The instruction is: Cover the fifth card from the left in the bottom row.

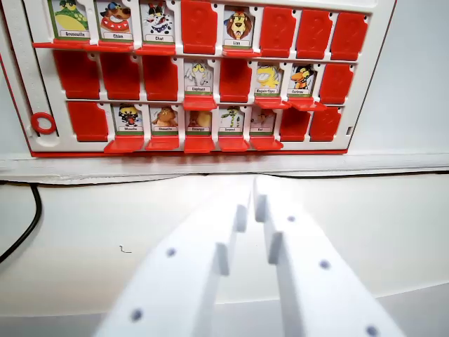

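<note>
At the bottom of the wrist view, your pincer (252, 203) fills the foreground, its two white jaws nearly together with only a thin slit between the tips, holding nothing. It hovers over the pale counter (84, 217), well short of the game board (372, 63), which stands upright against the far edge. A black cable (28, 225) curls at the wrist view's left. Beyond, the board's bottom row reads, from the left: one red covered slot, then five open cards. The fifth card (231, 119), a green creature on white, sits almost dead ahead, slightly to the wrist view's left of the tips, its red flap (232, 144) lying flat below it. Judged from here, you need a forward reach, ending under that flap to tip it up.
</note>
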